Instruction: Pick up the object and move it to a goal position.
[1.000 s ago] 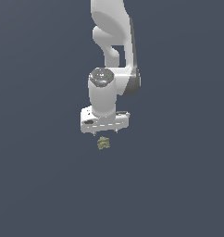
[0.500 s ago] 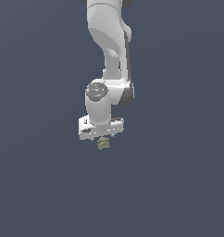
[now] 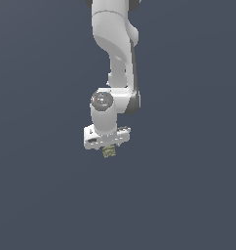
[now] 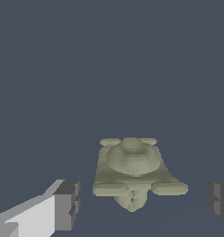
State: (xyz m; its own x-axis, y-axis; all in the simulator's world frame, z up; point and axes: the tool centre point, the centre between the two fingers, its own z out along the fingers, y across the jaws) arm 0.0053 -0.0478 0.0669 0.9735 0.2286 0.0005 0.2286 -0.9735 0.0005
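The object [image 3: 109, 153] is a tiny olive-green and tan lumpy chunk lying on the dark floor, directly under the white hand. My gripper [image 3: 108, 147] points straight down over it. In the wrist view the object [image 4: 132, 169] lies between the two dark finger pads [image 4: 67, 203], with a clear gap on each side. The gripper [image 4: 143, 202] is open and touches nothing.
A plain dark grey-blue floor [image 3: 188, 195] surrounds the object. The white arm [image 3: 115, 44] rises from the hand toward the top of the exterior view.
The hand has come down toward the object, which has stayed in place. The arm's upper links have shifted with the descent.
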